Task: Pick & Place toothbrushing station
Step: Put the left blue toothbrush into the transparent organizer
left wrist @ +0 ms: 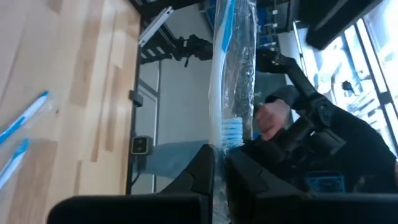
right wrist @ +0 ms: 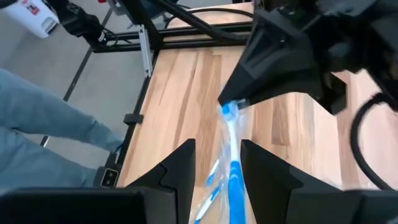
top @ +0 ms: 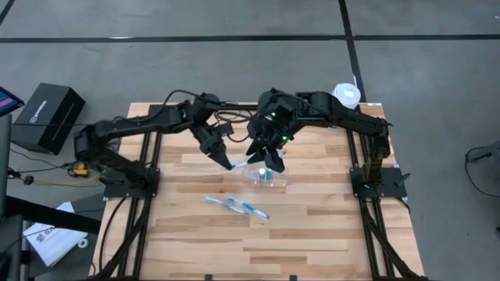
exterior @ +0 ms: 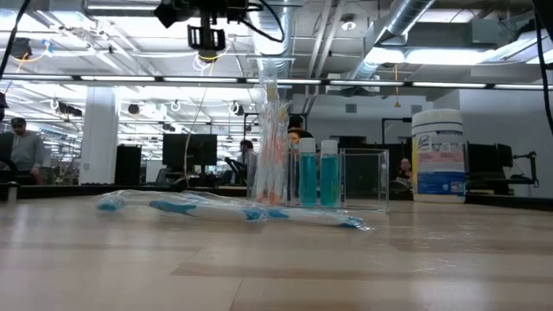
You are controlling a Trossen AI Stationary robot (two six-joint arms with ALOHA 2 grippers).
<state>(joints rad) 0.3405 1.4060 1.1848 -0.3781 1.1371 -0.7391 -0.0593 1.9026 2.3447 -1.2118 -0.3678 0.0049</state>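
Wooden table [top: 328,226]: left gripper [top: 228,164] pinches a wrapped toothbrush [left wrist: 230,68] beside the holder [top: 264,175]; right gripper [top: 271,161] hovers open; likely next, the right gripper taking it over.

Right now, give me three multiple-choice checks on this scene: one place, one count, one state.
1. The clear holder stands:
A) on the floor
B) just under the right pincer
C) beside the left arm's base

2. Count of toothbrushes lying on the table:
A) none
B) two
C) five

3. The left pincer is:
A) open and empty
B) shut on a wrapped toothbrush
C) shut on the canister

Answers:
1 B: the high view shows the holder right below the right arm's fingertips.
2 B: a pair lies side by side in front of the holder.
3 B: in the left wrist view the fingers clamp the wrapper.
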